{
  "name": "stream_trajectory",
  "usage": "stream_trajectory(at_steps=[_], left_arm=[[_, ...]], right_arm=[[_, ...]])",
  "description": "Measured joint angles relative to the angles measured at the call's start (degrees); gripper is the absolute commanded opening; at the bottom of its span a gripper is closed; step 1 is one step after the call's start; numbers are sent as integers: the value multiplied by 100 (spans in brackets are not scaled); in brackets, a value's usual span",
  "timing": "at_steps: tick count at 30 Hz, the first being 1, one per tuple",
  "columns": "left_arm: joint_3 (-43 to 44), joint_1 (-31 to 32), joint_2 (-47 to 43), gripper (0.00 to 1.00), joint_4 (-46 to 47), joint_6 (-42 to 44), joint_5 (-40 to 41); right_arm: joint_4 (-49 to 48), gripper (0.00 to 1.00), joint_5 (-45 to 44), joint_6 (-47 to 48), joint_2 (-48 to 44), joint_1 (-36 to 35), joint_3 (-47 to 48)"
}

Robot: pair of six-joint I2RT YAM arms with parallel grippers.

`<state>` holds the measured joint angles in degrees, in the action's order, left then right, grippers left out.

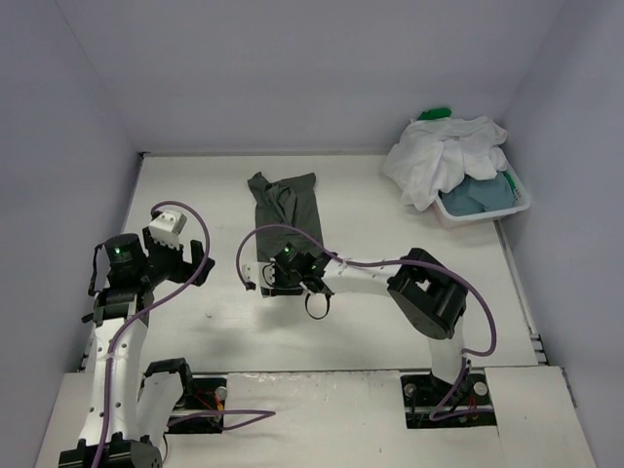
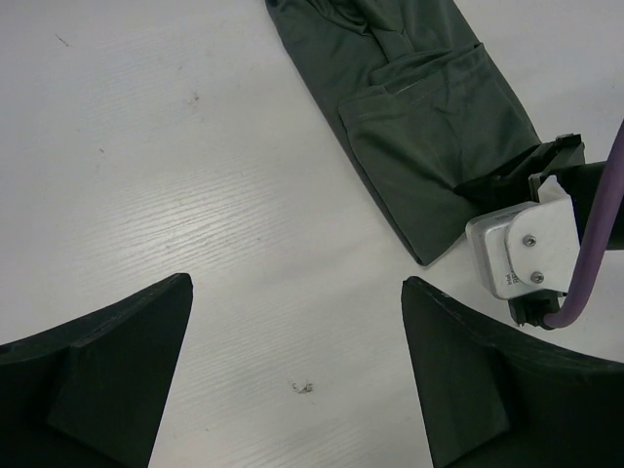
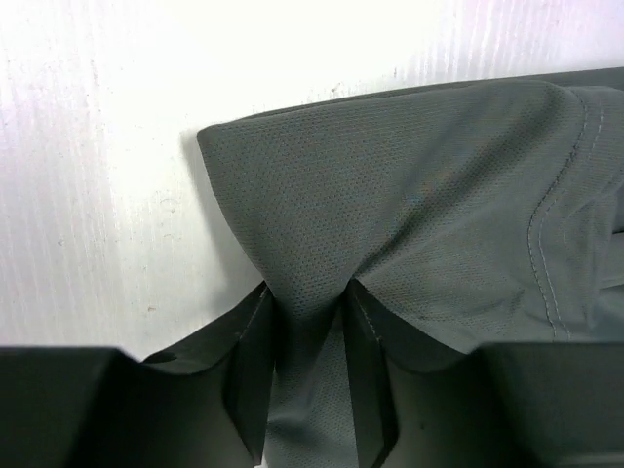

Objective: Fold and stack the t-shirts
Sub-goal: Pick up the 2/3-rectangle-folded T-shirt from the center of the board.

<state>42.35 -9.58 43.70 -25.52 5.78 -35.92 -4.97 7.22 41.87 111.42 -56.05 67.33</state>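
At the left, the left fingers (image 2: 97, 380), black and blunt, stand wide apart with nothing between them, hovering over the bare white bench (image 1: 195, 195). The dark grey t-shirt (image 1: 285, 205) lies to their right and a little farther out, near them but not touching.

That shirt, a thin mesh-knit cloth, sits in the middle of the bench, already folded into a narrow strip. Its long axis runs from the arm bases toward the back wall. The right fingers (image 3: 366, 390) are closed narrow on its near end, with a pinch of cloth gathered between them. The right arm reaches leftward across the bench to get there. The whole strip therefore stretches away from the right fingers toward the far wall. I judge that the next fold carries this near end along that axis onto the far part. The right arm already has hold. The left arm is free and close enough on the strip's left side to steady it.

At the far right stands a white slotted plastic basket (image 1: 507, 210). A crumpled white t-shirt (image 1: 439, 156) is heaped over it, a bright green t-shirt (image 1: 434, 114) shows behind, and a dusty blue-grey t-shirt (image 1: 483, 193) lies inside. None of these is yet folded.
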Motion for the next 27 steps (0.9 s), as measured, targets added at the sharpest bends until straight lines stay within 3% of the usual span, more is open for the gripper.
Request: stream_trajectory(at_steps=[1, 2, 4, 5, 18, 27], left_arm=[[0, -26, 0, 82, -4, 0, -15], [0, -46, 0, 82, -11, 0, -24], [0, -70, -4, 82, -26, 0, -39], [0, -72, -7, 82, -33, 0, -50], [0, -90, -11, 82, -109, 0, -142], [0, -94, 186, 82, -96, 11, -278]], right_arm=[[37, 25, 55, 2, 0, 15, 11], [105, 12, 125, 2, 0, 48, 22], [166, 9, 177, -4, -7, 59, 26], [234, 0, 210, 13, -20, 63, 24], [2094, 0, 962, 177, -918, 83, -280], [2785, 0, 1436, 304, -1821, -168, -284]])
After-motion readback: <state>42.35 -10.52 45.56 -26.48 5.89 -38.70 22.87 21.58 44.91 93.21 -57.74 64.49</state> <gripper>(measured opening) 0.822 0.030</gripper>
